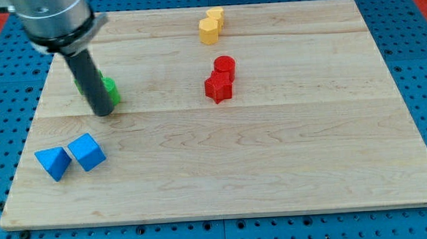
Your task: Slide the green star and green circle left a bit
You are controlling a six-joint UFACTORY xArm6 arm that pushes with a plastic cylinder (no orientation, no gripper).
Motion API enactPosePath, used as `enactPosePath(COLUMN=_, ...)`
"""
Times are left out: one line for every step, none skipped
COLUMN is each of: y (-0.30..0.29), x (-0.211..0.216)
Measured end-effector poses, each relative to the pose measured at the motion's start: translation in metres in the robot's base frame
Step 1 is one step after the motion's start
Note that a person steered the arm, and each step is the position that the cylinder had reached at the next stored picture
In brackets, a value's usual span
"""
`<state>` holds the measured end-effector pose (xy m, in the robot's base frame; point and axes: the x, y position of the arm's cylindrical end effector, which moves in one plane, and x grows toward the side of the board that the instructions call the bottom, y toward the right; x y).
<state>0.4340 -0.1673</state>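
Two green blocks sit close together at the board's left, mostly hidden behind my rod. One green block (111,90) shows to the rod's right, the other (79,84) peeks out at its left; I cannot tell which is the star and which the circle. My tip (103,113) rests on the board just below and in front of them, touching or nearly touching the right one.
Two blue blocks (53,163) (87,152) lie at the lower left. A red circle (224,65) and red star (218,87) sit at centre. Two yellow blocks (209,30) (215,15) sit near the view's top. The wooden board (274,167) lies on blue pegboard.
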Motion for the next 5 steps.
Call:
enactPosePath(y=0.001, x=-0.045)
enactPosePath(y=0.016, x=-0.031)
enactPosePath(y=0.067, x=-0.039)
enactPosePath(y=0.069, x=-0.07)
enactPosePath(y=0.021, x=-0.08)
